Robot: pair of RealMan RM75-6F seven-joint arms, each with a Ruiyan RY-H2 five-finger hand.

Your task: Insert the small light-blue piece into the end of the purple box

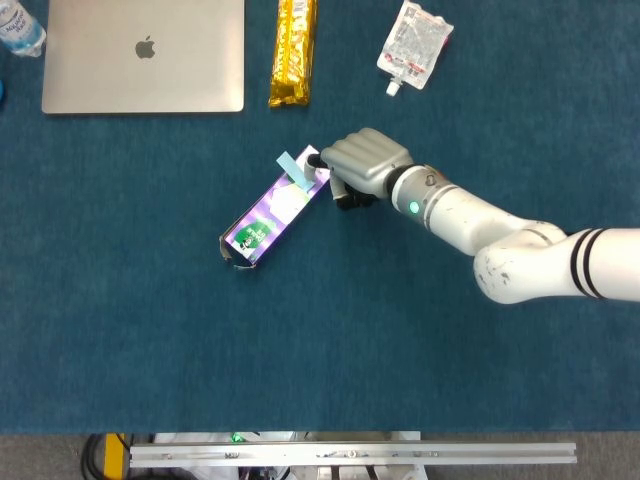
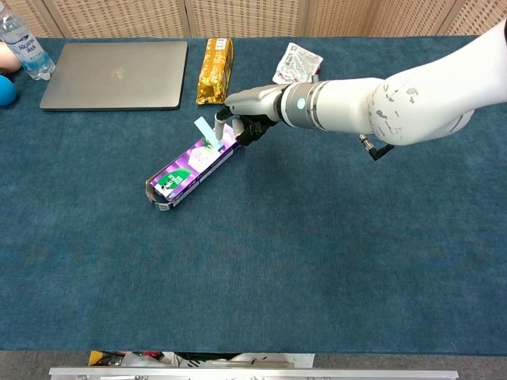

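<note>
The purple box [image 1: 272, 212] [image 2: 192, 165] lies diagonally on the blue cloth, its upper right end toward my right hand. The small light-blue piece [image 1: 292, 169] [image 2: 205, 130] sticks up at an angle from that end. My right hand [image 1: 362, 164] [image 2: 250, 111] is right at the end of the box, fingers curled in, with one fingertip [image 2: 219, 123] stretched down against the box end beside the blue piece. Nothing shows inside the hand. My left hand is out of both views.
A shut laptop [image 1: 143, 55] [image 2: 115, 75] lies at the back left, with a water bottle [image 1: 18, 28] [image 2: 20, 47] and a blue ball [image 2: 6, 91] to the left of it. A gold snack bar [image 1: 293, 50] [image 2: 215, 70] and a white pouch [image 1: 413, 42] [image 2: 297, 62] lie behind the box.
</note>
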